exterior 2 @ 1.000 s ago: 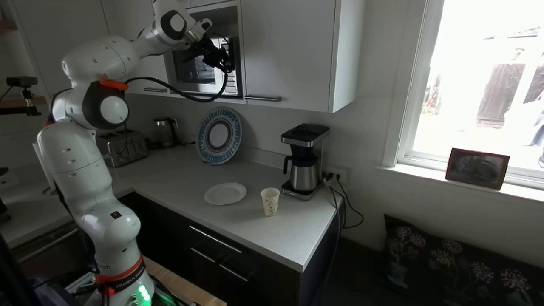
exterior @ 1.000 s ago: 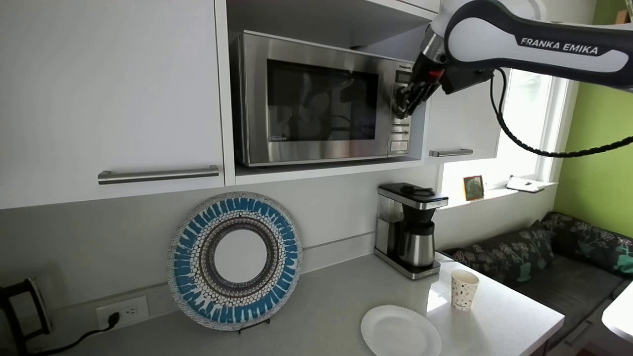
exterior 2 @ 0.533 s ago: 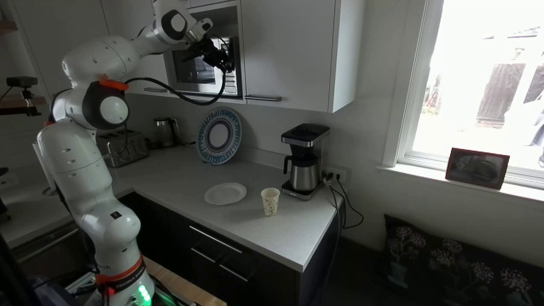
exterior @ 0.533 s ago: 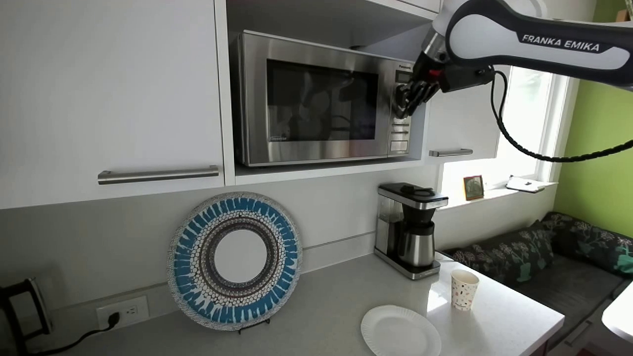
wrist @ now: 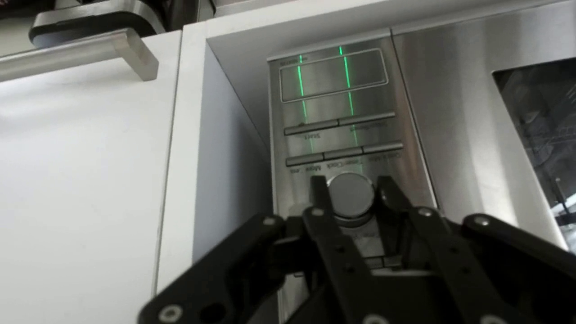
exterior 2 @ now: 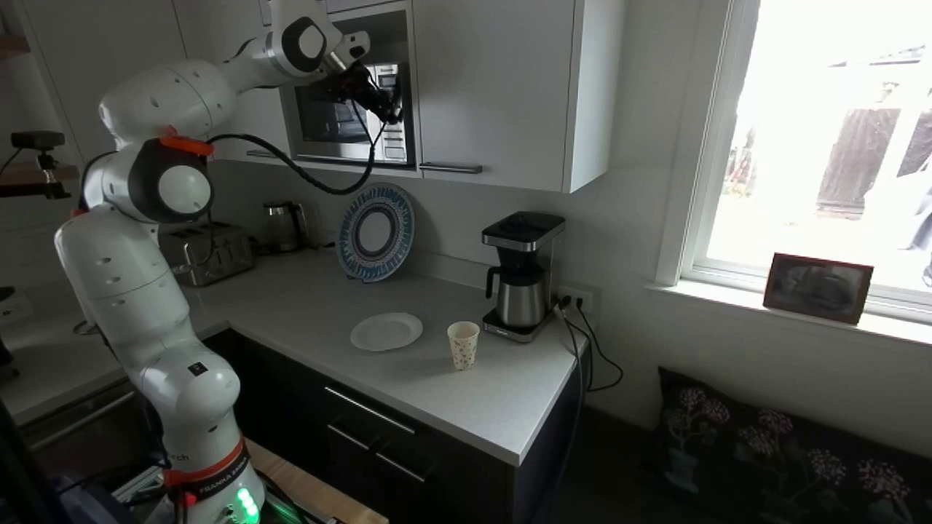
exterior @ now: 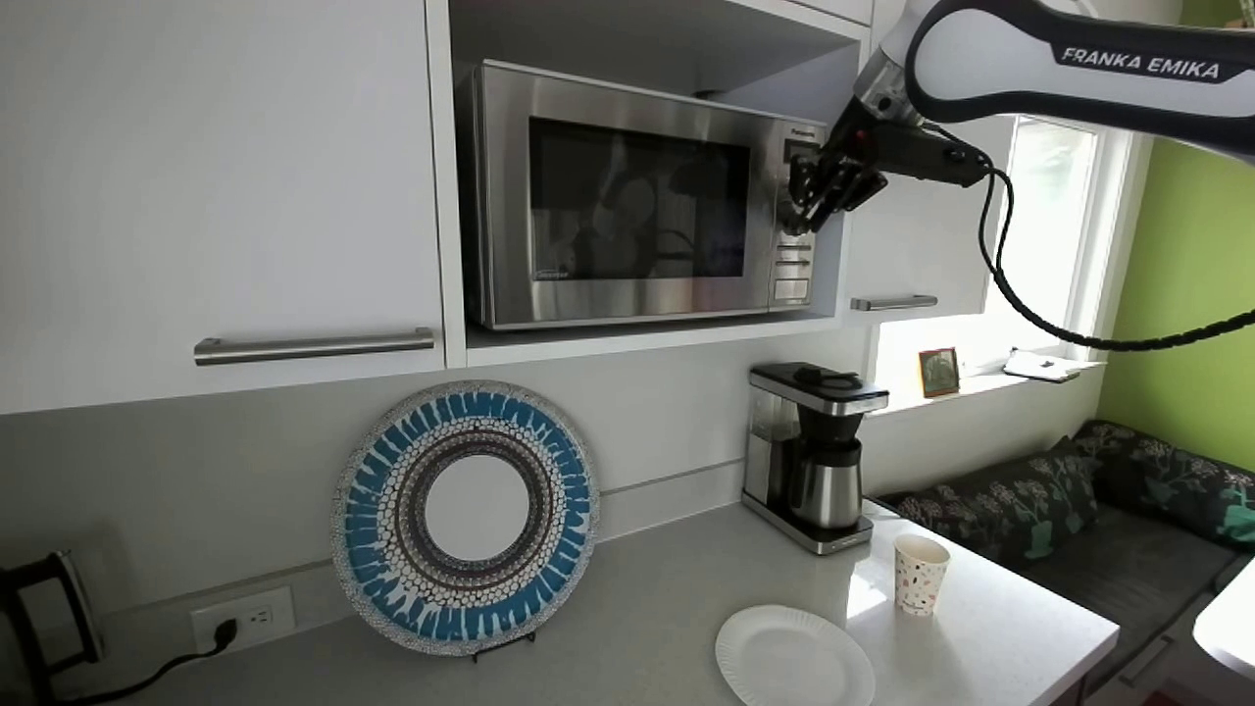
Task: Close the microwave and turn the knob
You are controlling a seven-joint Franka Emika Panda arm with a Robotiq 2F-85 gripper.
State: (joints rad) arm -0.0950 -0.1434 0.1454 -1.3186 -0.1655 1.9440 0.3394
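The steel microwave (exterior: 642, 201) sits in a cabinet niche with its dark glass door shut flush. It is partly hidden by the arm in an exterior view (exterior 2: 335, 120). In the wrist view its control strip (wrist: 366, 105) faces me, with the round grey knob (wrist: 352, 198) between my fingertips. My black gripper (wrist: 352, 181) has one finger on each side of the knob, partly closed and snug against it. In both exterior views the gripper (exterior: 804, 204) is at the control strip, at knob height, and hides the knob there (exterior 2: 393, 113).
The niche's white side wall (wrist: 220, 180) stands close beside the control strip. A cabinet handle (exterior: 894, 303) is right of the niche. A black cable (exterior: 1025, 299) hangs from the wrist. Below, the counter (exterior: 677, 569) holds a coffee maker (exterior: 814, 461), paper cup (exterior: 922, 577) and plate (exterior: 794, 657).
My wrist has rolled and the forearm has shifted slightly to the right in an exterior view, while the fingertips stay at the knob. The cable hangs lower. The door has not moved.
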